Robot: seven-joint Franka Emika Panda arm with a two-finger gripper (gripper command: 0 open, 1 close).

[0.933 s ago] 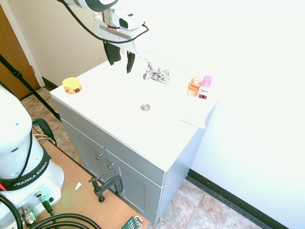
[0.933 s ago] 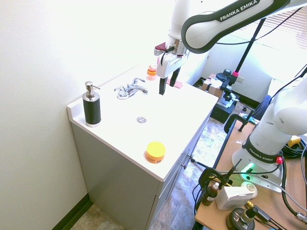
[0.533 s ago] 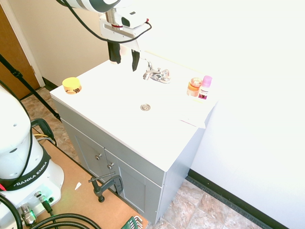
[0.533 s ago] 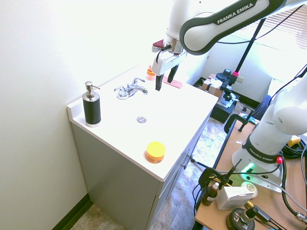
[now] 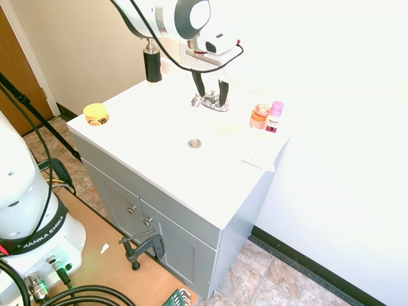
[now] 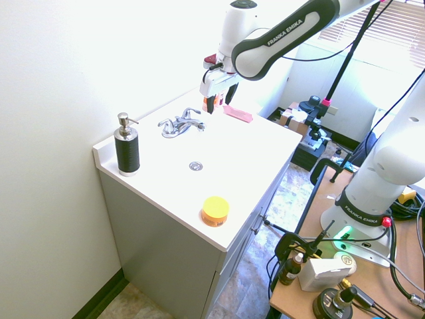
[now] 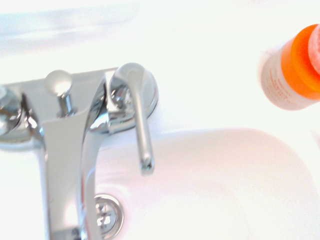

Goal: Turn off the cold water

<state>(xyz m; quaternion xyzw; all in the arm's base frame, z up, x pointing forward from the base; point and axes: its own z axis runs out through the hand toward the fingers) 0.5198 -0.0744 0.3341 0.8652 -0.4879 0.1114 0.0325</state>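
Observation:
The chrome two-lever faucet (image 5: 210, 101) (image 6: 180, 124) stands at the back of the white sink top (image 5: 146, 121). No cold water stream shows from its short spout. The right-hand lever (image 7: 139, 120) (image 5: 221, 99) points out over the basin in the wrist view, beside the spout (image 7: 65, 150). My gripper (image 5: 211, 89) (image 6: 212, 104) hangs open just above the faucet, on its right-hand side, fingers pointing down and holding nothing. Whether a finger touches the lever I cannot tell.
A black soap dispenser (image 5: 152, 64) (image 6: 126, 151) stands left of the faucet. An orange bottle (image 5: 259, 116) (image 7: 292, 75) and a pink-capped bottle (image 5: 275, 116) stand to its right. A yellow-lidded jar (image 5: 96, 114) sits at the front corner. The drain (image 5: 194, 143) lies mid-basin. The wall is close behind.
The gripper has swung from left of the faucet, near the soap dispenser, across to just above the faucet's right side, and has come lower. It stays open.

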